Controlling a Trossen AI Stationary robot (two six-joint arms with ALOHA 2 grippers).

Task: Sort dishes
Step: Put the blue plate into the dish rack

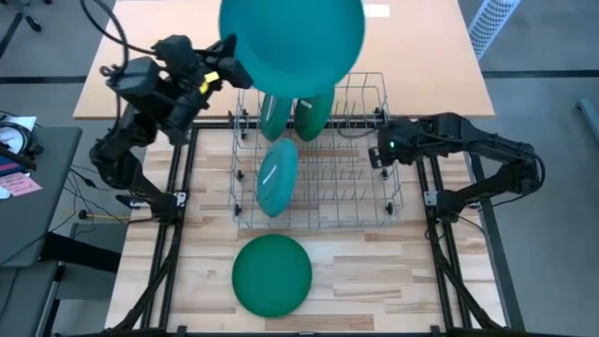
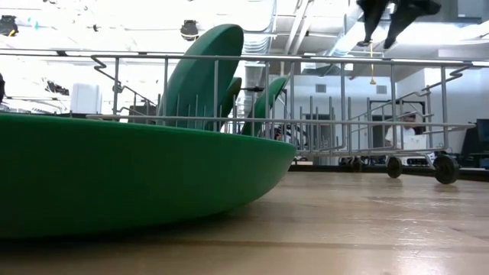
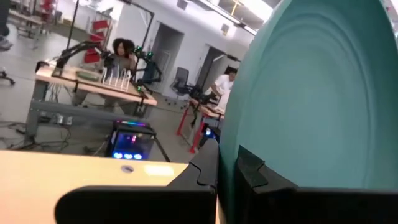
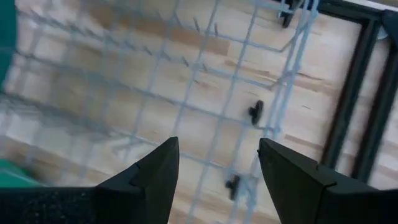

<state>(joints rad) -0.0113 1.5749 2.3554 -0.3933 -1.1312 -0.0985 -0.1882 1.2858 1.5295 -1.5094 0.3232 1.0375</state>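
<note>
My left gripper [image 1: 226, 64] is at the table's far left and is shut on a teal plate [image 1: 292, 37], raised high over the far end of the wire rack [image 1: 360, 183]. Two dark green plates [image 1: 314, 114] and a teal plate [image 1: 277, 176] stand on edge between the rack's wires. Another dark green plate [image 1: 271, 274] lies flat on the table near the front edge and fills the low view's foreground [image 2: 114, 176]. My right gripper [image 4: 217, 165] hovers open above the rack's right side [image 1: 379, 152], with nothing between its fingers. My left gripper pinches the teal plate's rim [image 3: 231, 140] between its two fingers [image 3: 205, 171], one finger on each face. The fingers come at it about level, from the table's left. The plate is lifted clear of rack and table, its broad face turned up toward the high view.
The rack has free slots in its middle and right part [image 1: 346, 173]. Dark frame rails [image 1: 178, 215] run along both sides of the wooden table. Bare wood lies right of the front plate [image 1: 384, 281]. People show at desks in the room behind [image 3: 124, 53].
</note>
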